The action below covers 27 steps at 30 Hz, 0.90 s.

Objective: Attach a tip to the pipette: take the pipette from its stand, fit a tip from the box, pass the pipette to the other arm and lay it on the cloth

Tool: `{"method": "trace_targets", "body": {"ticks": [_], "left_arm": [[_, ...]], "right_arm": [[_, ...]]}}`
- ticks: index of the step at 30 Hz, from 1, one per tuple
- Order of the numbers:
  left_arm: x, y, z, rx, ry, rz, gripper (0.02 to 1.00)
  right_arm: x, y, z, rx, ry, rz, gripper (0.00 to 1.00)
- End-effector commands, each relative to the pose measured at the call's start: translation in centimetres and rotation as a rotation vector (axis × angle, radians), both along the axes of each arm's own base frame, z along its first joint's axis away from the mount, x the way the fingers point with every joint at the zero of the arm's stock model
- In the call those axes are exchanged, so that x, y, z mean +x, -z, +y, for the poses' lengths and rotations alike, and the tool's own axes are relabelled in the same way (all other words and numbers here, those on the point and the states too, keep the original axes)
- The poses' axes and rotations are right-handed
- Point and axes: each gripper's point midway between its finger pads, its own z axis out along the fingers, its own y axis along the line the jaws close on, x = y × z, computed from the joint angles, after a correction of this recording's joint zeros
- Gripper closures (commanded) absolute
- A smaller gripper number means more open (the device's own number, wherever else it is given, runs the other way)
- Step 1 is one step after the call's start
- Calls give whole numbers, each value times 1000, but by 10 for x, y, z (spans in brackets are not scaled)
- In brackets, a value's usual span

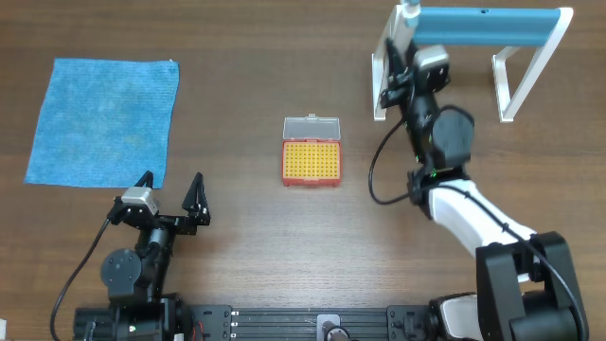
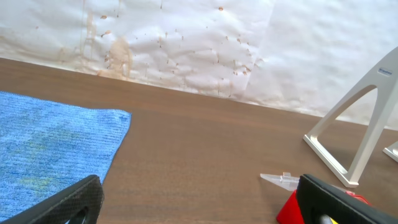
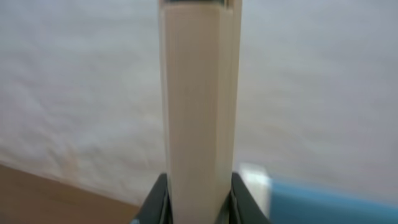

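Wooden table [image 1: 246,237], white wall [image 2: 186,37]; left hand [image 1: 172,182] apart; right hand [image 3: 199,190] clamped on pipette [image 3: 199,93].

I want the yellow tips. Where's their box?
In the top view the tip box sits mid-table, between the blue cloth at left and the pipette stand at right.

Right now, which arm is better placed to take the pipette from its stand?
Right. The right gripper is at the stand, closed on a white shaft, probably the pipette. The left gripper sits open by the cloth, far off.
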Motion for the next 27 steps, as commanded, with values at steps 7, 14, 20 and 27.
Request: {"method": "trace_targets", "body": {"ticks": [7, 14, 20, 27], "left_arm": [[0, 1, 3, 14, -17, -2, 20], [0, 1, 3, 14, -17, -2, 23], [0, 1, 3, 14, -17, -2, 23], [0, 1, 3, 14, -17, -2, 20]], "right_arm": [[-79, 33, 90, -88, -412, -37, 921], [-108, 39, 125, -108, -556, -35, 923], [-119, 52, 133, -114, -590, -3, 921], [-114, 81, 142, -126, -599, 77, 921]]}}
